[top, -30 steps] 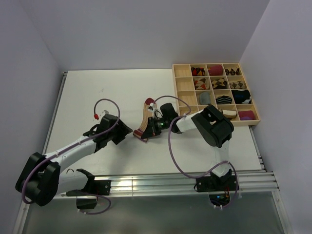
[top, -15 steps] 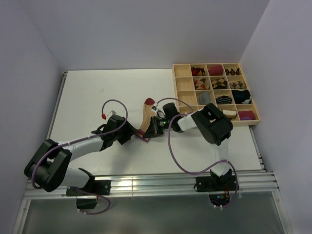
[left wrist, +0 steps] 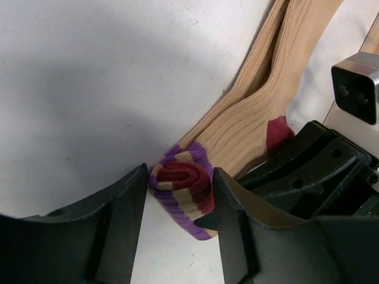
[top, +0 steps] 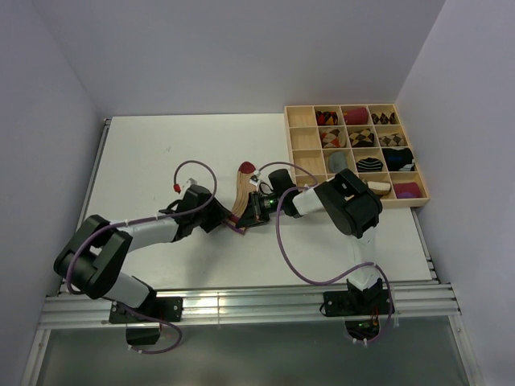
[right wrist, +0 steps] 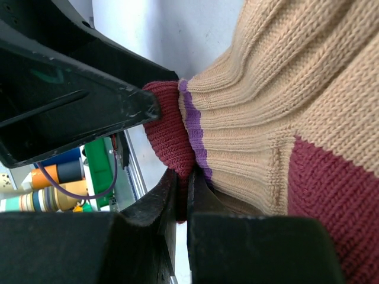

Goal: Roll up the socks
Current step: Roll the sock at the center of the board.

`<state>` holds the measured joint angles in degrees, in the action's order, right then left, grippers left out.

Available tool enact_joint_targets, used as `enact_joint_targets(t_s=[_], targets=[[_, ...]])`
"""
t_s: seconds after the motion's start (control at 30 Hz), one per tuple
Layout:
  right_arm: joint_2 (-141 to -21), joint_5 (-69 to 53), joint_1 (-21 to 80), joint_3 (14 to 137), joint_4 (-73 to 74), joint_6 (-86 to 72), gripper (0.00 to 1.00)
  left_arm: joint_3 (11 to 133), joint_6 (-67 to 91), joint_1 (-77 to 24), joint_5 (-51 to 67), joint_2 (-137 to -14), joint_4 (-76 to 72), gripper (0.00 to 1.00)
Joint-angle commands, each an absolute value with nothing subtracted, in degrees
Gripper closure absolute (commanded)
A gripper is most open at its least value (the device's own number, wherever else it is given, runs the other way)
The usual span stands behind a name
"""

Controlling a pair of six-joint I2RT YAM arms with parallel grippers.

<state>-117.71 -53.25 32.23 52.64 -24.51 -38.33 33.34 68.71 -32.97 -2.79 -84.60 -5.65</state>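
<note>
beige sock (top: 241, 191) lies curved on table (top: 153, 161), front-centre, its striped cuff (left wrist: 180, 190) rolled into a small coil at the near end. left gripper (left wrist: 179, 177) straddles the coil, jaws partway apart, can't tell if pinching. right gripper (right wrist: 182, 183) nipped tight on sock fabric nr the cuff. wooden tray (top: 288, 153) far right.

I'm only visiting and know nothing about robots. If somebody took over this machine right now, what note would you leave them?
Right gripper: shut on the beige ribbed sock with dark-red heel and purple-striped cuff, pinching it near the cuff.
Left gripper: jaws apart, one on each side of the curled cuff; no firm grip evident.
Sock: lies on the white table between the arms, toe towards the far side.
Done: only the cuff is curled over.
Left: roll the rest of the length. It probably then goes in the wooden compartment tray.
</note>
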Motion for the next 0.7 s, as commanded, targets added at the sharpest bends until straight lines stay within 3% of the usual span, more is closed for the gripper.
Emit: enact_joint_targets(t_s=[0.0,0.17,0.27,0.4,0.5,0.67], targets=[[-120.1,-48.8,32.0,52.7,-19.5,-36.4,1.00,35.0,68.1,-33.2,-2.8,-87.1,-3.7,0.47],[-119.1,-47.8,32.0,52.4,-19.1,-35.6,0.99,35.6,68.0,-33.3,-3.0,-88.9,-0.2,0.62],[-117.4,-47.4,32.1,51.9,-18.7,-34.2,0.93,37.6,66.6,-33.5,-3.8,-89.6,4.1,0.76],[-113.8,-44.8,32.9,51.2,-16.7,-30.9,0.75,43.7,63.3,-34.0,-6.8,-90.1,14.9,0.86],[-109.0,-41.3,34.1,49.1,-17.5,-28.2,0.55,48.7,59.7,-34.3,-8.8,-91.3,22.4,0.92],[-97.9,-27.7,38.5,44.0,-17.8,-20.0,0.45,55.5,54.1,-34.4,-9.6,-93.9,29.3,0.94]])
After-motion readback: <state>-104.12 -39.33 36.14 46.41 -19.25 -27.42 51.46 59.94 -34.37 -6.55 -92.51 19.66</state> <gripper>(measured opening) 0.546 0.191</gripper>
